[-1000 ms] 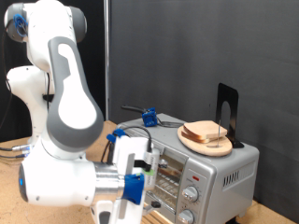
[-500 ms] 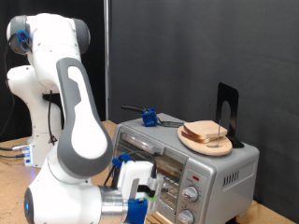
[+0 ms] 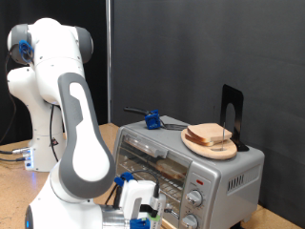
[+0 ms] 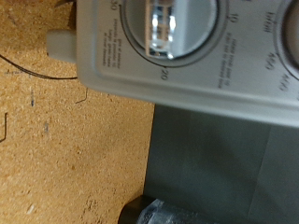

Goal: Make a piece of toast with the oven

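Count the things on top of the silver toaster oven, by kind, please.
Round wooden plate: 1
Pale bread slices with tan crust, stacked on the plate: 2, it seems
Black metal bookend-shaped stand: 1
Blue-and-black tool: 1
Total: 5

The oven [image 3: 191, 170] is showing silver, with a chrome knob [image 4: 171, 26] gleaming; pale bread [image 3: 208, 136] with tan crust is lying on a wooden plate [image 3: 197, 146]; the worktop [image 4: 65, 149] is looking speckled tan.

Exterior faces the oven [image 3: 191, 167]; wrist hugs its dial panel.
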